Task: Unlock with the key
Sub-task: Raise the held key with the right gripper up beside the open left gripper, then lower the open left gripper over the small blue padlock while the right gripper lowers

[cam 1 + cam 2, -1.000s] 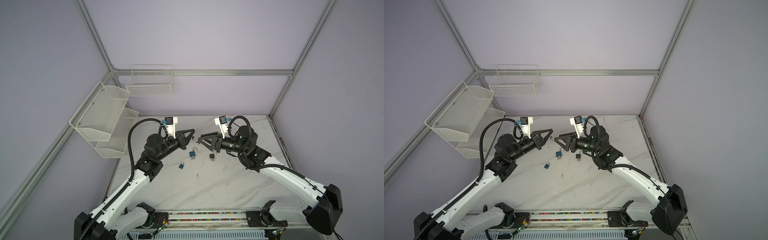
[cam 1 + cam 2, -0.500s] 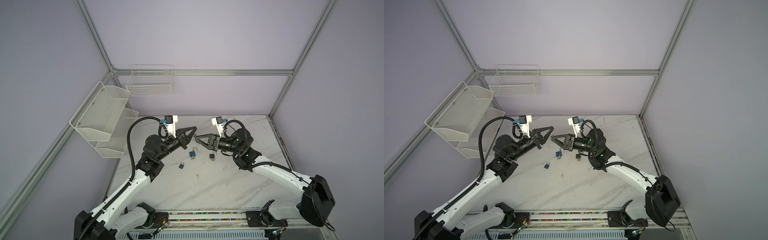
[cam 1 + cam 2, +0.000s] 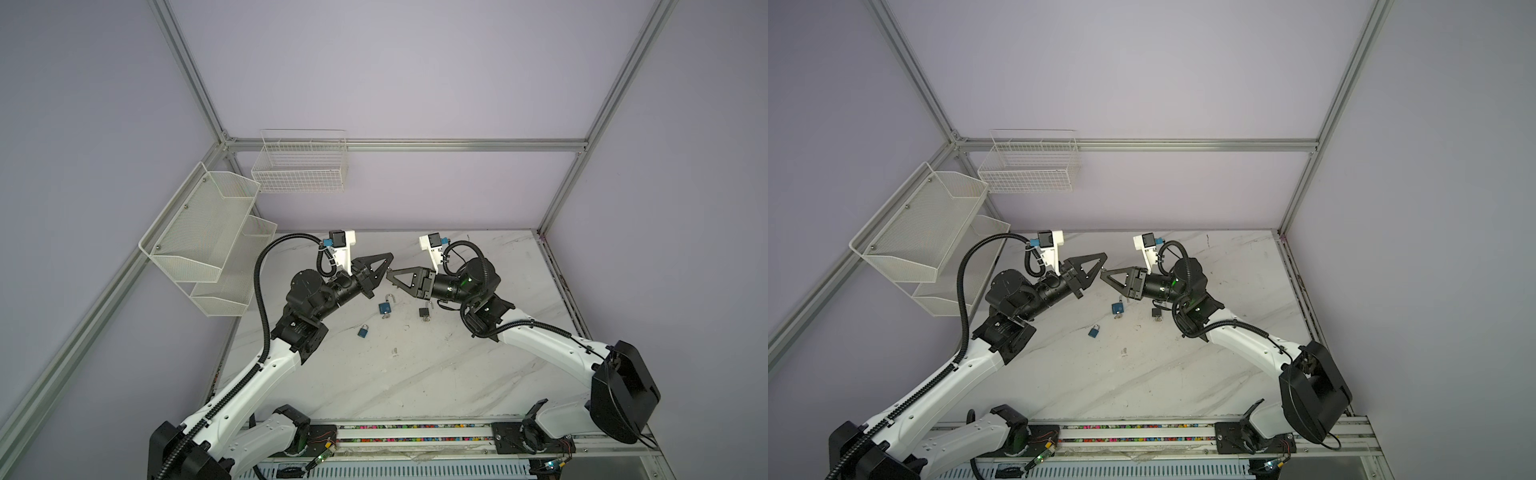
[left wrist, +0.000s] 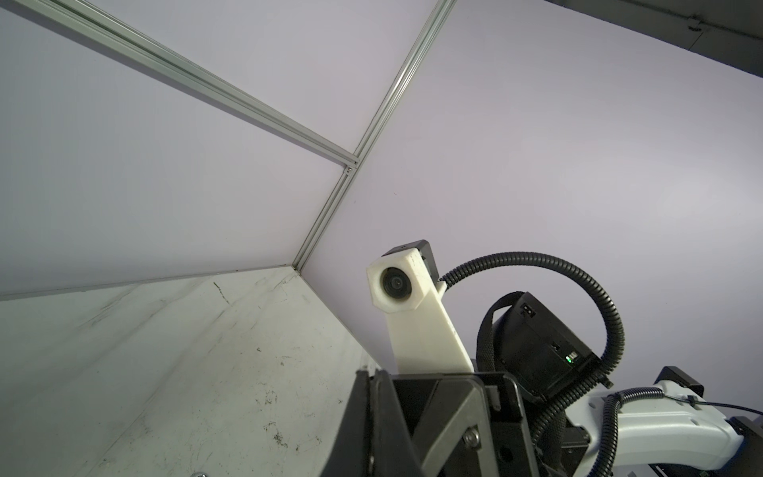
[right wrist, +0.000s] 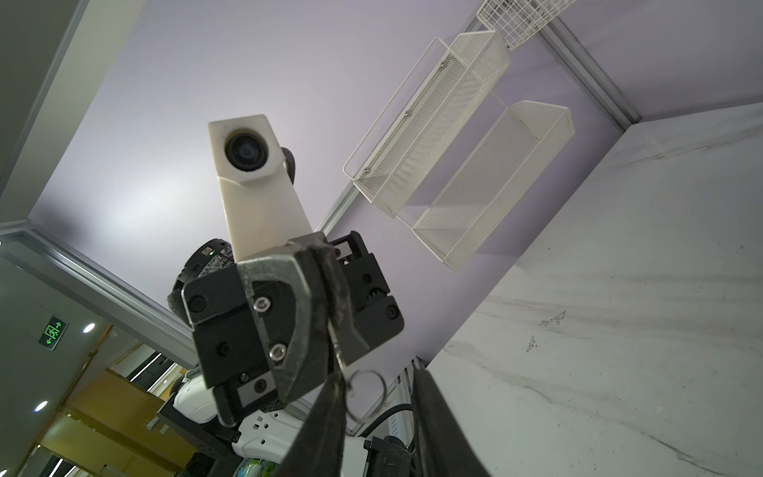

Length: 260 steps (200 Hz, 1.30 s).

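Key: small silver key on a wire ring (image 5: 338, 359), held off the white marble counter (image 3: 415, 374) by the left tool (image 3: 390, 255), ring dangling.
Left tool: clamped shut on the key.
Padlocks: smaller blue padlock (image 3: 363, 331), larger blue padlock (image 3: 385, 307), lying apart on counter.
Right tool (image 3: 388, 274): tip-to-tip with left, fingers parted around the ring.
Far right: dark padlock (image 3: 424, 312), on counter near right tool.

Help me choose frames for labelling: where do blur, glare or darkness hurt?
In both top views: even light, blue steel-shackled padlocks tiny; right wrist view: glare patch on lilac wall, black fingers of the right gripper blurred, metal key on its wire ring slightly blurred; left wrist view: white camera mount sharp, foreground murky.
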Tool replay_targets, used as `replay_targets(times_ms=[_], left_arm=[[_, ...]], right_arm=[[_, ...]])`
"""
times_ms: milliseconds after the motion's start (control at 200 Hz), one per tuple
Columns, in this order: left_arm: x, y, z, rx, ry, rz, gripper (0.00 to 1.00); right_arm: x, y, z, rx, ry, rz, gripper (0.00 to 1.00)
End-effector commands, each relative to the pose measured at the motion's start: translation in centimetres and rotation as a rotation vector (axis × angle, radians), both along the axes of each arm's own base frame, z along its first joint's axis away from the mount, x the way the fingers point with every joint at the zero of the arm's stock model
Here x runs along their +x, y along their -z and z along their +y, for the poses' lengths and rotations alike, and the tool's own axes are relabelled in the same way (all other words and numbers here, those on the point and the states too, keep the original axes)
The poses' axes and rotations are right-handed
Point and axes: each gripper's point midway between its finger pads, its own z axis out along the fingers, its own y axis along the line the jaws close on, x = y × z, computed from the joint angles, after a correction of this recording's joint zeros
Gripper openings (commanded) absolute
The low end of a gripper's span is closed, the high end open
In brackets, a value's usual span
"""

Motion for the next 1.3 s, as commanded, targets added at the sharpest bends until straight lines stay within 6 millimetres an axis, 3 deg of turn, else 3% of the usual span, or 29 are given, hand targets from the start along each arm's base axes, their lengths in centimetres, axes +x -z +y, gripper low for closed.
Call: replay_targets(times_ms=[0,640,1175,1295], left_arm=[[-0.9,-0.9,-0.2,-0.015,0.029,-0.058,0.0],[-0.8,-0.8,-0.1,-0.008,0.016,-0.063,0.0],[-0.5,-0.6,0.7,0.001,-0.039,-0.053,0.0],[-0.5,-0.6,0.8,0.001,-0.047,-0.053,0.0]], right_arm=[[0.0,-2.2,-0.2,0.059,0.004,-0.03,0.29],[-0.7,-3.2,-0.3,0.098,-0.038,-0.04,0.18],[-0.4,-2.8,-0.5,0.094,-0.012,-0.03,0.0],[-0.2,-3.0,-0.6,0.073,0.015,-0.044,0.0]])
